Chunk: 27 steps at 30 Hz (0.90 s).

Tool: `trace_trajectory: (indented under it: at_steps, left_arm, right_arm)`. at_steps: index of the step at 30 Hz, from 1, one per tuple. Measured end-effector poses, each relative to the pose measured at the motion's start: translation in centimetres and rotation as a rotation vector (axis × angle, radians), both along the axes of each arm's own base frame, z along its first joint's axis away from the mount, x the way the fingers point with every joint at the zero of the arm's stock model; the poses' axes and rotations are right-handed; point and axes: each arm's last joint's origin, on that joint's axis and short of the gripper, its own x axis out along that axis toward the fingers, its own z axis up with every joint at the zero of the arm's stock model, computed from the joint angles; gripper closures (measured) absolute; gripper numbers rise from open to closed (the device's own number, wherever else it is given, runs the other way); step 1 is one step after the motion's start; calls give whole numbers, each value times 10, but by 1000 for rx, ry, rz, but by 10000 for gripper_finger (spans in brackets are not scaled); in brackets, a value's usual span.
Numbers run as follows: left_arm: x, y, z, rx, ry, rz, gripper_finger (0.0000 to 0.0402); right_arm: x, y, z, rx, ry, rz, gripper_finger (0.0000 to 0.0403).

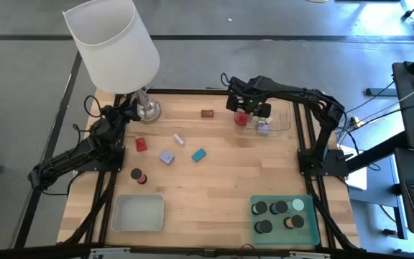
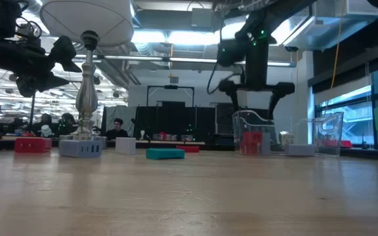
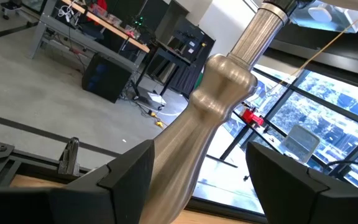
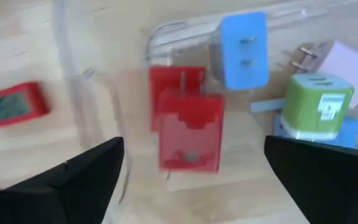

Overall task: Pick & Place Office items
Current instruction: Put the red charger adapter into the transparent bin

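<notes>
Right gripper (image 1: 252, 109) is hovering over the clear tray (image 1: 286, 122) at the table's far right, fingers spread wide, gripping nothing. Directly under it a red block (image 4: 188, 130) is sitting inside the tray, looking just dropped, next to a blue plug (image 4: 241, 50) and a green one (image 4: 319, 106).

Green tray (image 1: 311, 230) near right is holding several dark cylinders (image 1: 261, 208).

Left to sort, by my read:
- red block (image 1: 141, 144)
- lilac block (image 1: 167, 157)
- teal block (image 1: 198, 155)
- pale bit (image 1: 179, 139)
- dark cylinder (image 1: 138, 175)
- flat red piece (image 1: 207, 114)

Grey tray (image 1: 139, 214) is looking empty.

Left gripper (image 3: 197, 180) is parked, fingers apart, straddling the lamp stem (image 3: 210, 124), not clamping. Roughly half done.
</notes>
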Motion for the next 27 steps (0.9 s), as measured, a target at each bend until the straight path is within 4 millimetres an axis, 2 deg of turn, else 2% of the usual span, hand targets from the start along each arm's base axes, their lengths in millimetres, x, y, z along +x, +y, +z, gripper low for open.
trace_trajectory:
  at_steps: [4,10,15,19,27]
  left_arm:
    - [0,0,0,0,0,0,151]
    - [0,0,0,0,0,0,151]
    - [0,0,0,0,0,0,151]
    - [0,0,0,0,0,0,151]
    - [0,0,0,0,0,0,151]
  right_arm:
    - [4,17,17,-57,-23,45,27]
    - [25,40,52,-199,-92,89,25]
    - [42,63,70,-299,-168,190,24]
    - [57,80,67,-320,-203,319,24]
    - [89,122,37,-239,-241,534,24]
